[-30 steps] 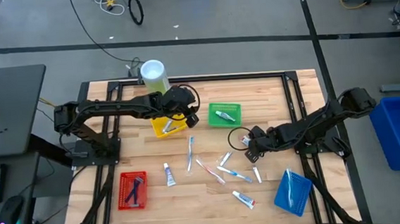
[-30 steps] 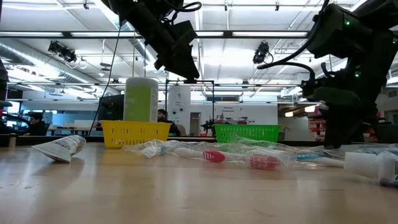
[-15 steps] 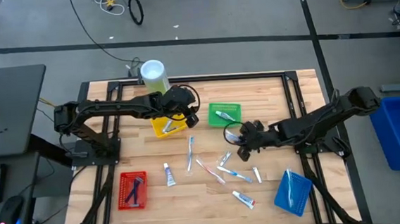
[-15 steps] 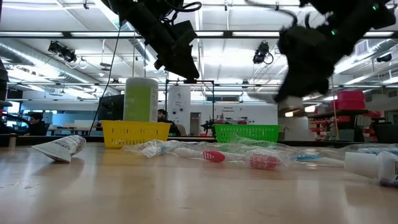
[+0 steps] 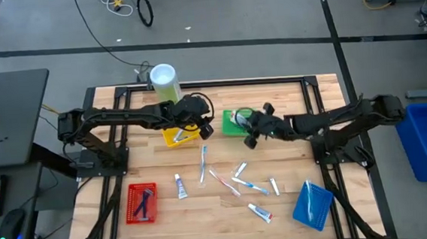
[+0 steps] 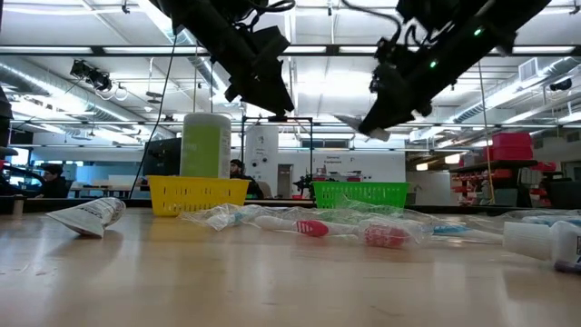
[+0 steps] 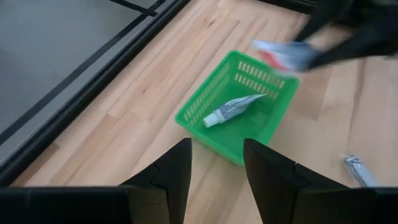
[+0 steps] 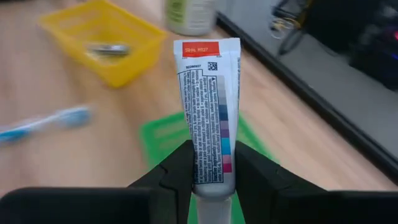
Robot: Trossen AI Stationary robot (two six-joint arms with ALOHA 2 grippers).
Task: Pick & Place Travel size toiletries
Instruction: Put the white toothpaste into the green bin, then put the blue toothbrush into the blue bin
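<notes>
Right gripper [image 8: 208,177] pinches the small white printed toothpaste tube [image 8: 208,118] above the green plastic basket [image 7: 249,93]; release early and it could clip the rim and bounce out. Left gripper [image 7: 216,171], jaws spread, waits.

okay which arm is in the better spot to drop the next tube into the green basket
The right. The right gripper is shut on a white tube and hangs at the green basket, which holds one tube already. The left gripper is open, empty, over the yellow basket.
</notes>
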